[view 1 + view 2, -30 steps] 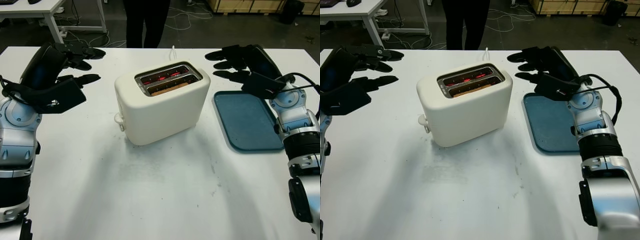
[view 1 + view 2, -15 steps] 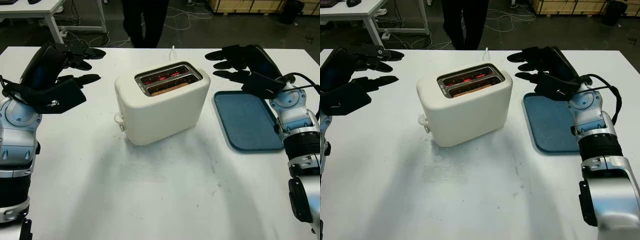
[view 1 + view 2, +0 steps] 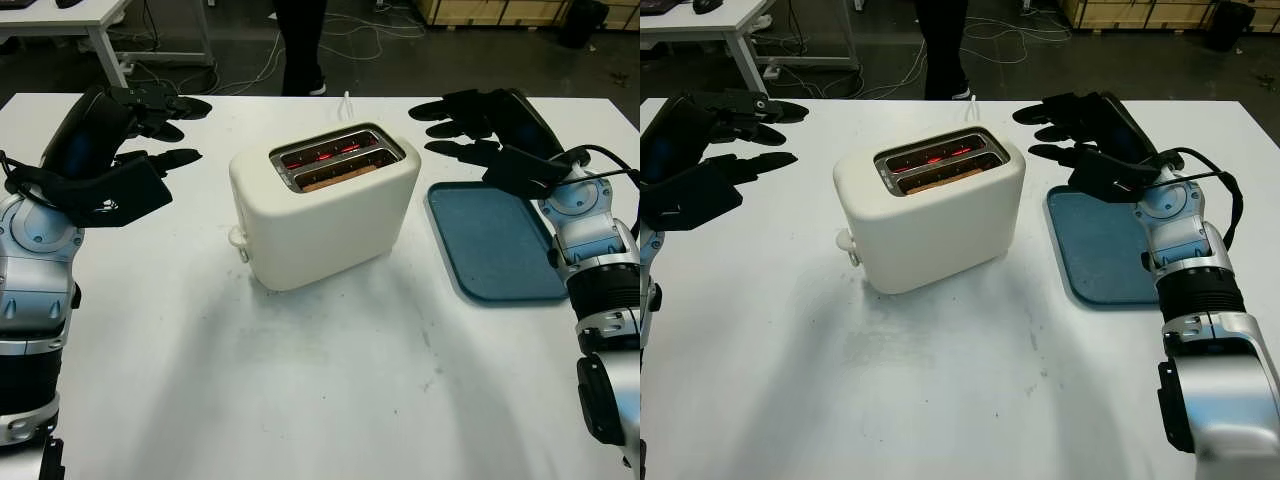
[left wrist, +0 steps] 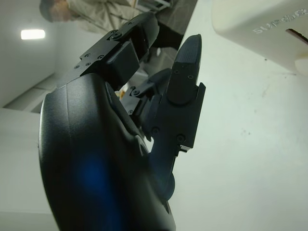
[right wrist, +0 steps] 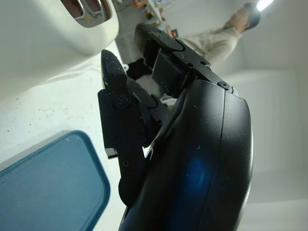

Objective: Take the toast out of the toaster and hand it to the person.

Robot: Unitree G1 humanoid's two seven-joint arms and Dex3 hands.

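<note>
Hands bracket the job on either side, so reading across the white table (image 3: 300,400) from the robot's left: the left hand (image 3: 150,125) hovers above the tabletop holding nothing, open, its fingers (image 3: 175,103) pointing toward the middle, well apart from the toaster (image 3: 325,205). That cream toaster stands at the centre, turned a little askew, its lever knob (image 3: 237,238) on the end that faces the left hand. Its two slots run lengthways across the top, from the left hand's side toward the right hand's side and slightly away from the robot. The far slot glows red; the toast (image 3: 338,178) sits sunk in the near slot, only its brown top edge visible at the rim. Next comes the right hand (image 3: 470,125), also open and empty, held above the table just beyond the far corner of the blue tray (image 3: 495,245), fingertips aimed at the toaster's upper edge. Toast lies inward of both hands and a little nearer the robot; the right hand looks the closer of the two, so I would judge it better placed to reach over and pinch the slice along its length. A person (image 3: 300,45) stands beyond the far edge of the table.
</note>
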